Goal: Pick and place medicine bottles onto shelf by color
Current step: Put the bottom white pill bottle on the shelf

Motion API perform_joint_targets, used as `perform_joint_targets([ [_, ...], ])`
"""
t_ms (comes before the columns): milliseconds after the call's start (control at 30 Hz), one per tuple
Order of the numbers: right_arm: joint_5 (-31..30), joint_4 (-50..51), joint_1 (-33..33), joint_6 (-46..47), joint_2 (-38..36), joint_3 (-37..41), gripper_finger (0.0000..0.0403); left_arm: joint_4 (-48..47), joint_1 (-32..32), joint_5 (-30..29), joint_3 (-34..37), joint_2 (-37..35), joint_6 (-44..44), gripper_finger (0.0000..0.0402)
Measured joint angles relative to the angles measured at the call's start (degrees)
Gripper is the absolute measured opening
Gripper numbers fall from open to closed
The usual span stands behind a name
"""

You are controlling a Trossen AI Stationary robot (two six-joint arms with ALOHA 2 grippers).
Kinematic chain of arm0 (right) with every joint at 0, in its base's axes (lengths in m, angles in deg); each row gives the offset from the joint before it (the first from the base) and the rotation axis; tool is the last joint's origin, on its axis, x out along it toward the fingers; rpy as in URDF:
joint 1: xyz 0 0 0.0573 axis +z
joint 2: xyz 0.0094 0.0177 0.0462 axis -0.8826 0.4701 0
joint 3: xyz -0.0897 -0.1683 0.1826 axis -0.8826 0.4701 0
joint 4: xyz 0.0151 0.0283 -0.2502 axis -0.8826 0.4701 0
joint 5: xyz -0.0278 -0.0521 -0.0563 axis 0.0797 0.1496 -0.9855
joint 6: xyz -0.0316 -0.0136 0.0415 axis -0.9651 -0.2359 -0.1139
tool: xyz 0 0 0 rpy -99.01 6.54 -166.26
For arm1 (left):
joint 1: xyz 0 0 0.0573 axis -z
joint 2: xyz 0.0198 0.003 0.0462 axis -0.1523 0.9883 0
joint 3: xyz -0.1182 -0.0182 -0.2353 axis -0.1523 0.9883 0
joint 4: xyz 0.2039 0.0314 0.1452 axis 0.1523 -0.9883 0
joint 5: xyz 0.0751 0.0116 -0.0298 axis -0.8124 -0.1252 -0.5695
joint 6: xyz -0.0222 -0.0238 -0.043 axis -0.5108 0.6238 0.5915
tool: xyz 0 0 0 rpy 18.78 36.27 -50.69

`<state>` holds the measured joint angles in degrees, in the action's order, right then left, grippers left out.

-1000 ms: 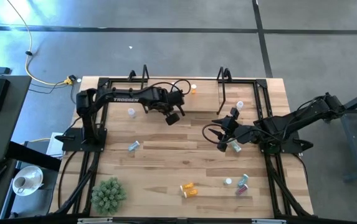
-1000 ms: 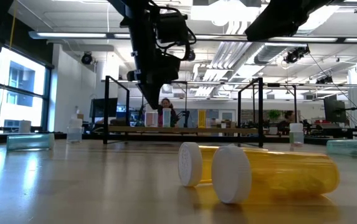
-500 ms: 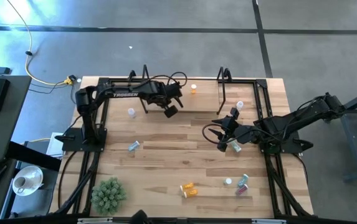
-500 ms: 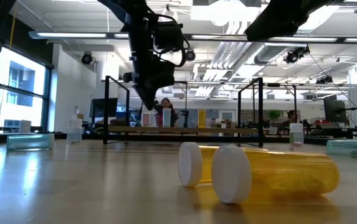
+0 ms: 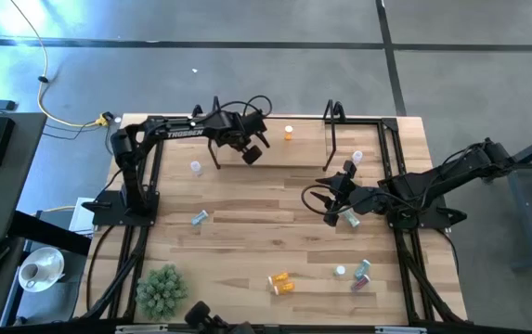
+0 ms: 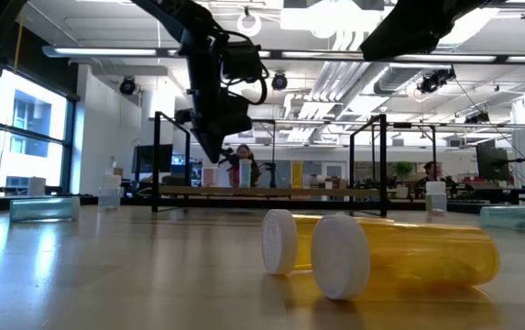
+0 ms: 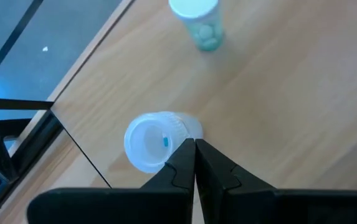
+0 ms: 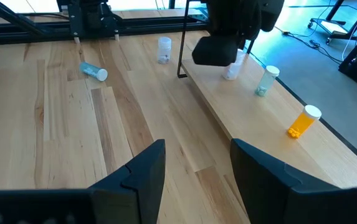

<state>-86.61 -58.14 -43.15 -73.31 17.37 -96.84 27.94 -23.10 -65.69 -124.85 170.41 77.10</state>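
The shelf point(image 5: 303, 153) stands at the table's far edge. On it stand an orange bottle point(image 5: 289, 133), a teal bottle point(image 7: 201, 25) and a whitish bottle point(image 7: 150, 140). My left gripper point(image 7: 195, 146) is shut just above the shelf board, its tips beside the whitish bottle; it also shows in the high view point(image 5: 252, 150). My right gripper point(image 5: 332, 210) hovers open and empty over the table's right middle, next to a lying bottle point(image 5: 349, 220). Its fingers show apart in the right wrist view point(image 8: 197, 149). My left gripper's shut fingertips point(image 7: 184, 152) stand against the whitish bottle's side point(image 7: 181, 130), just below its white cap. They come from above, pointing down. The bottle stands upright on the shelf board. Whether they press on it, I cannot tell.
A teal bottle point(image 5: 199, 218) lies at the left and a whitish one point(image 5: 196, 168) stands left of the shelf. Two orange bottles point(image 5: 281, 283) lie at the near middle, and several more bottles point(image 5: 358, 275) near right. A green plant ball point(image 5: 161, 289) sits at the near left corner.
My left gripper has gone toward the table's far edge and a little to the left, over the shelf, staying shut. In the low view the whitish bottle under it has shifted a little toward the shelf's left end.
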Motion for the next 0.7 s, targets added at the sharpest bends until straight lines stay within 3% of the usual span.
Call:
perform_joint_targets([
  [400,0.0,0.0,0.0,0.0,0.0,0.0,0.0172,1.4,-1.9,1.5,-0.1,0.0,-0.3,0.0000],
  [700,0.0,0.0,0.0,-0.5,0.0,0.0,0.0172,-5.8,-1.4,1.8,-4.7,0.0,-0.8,0.0000],
])
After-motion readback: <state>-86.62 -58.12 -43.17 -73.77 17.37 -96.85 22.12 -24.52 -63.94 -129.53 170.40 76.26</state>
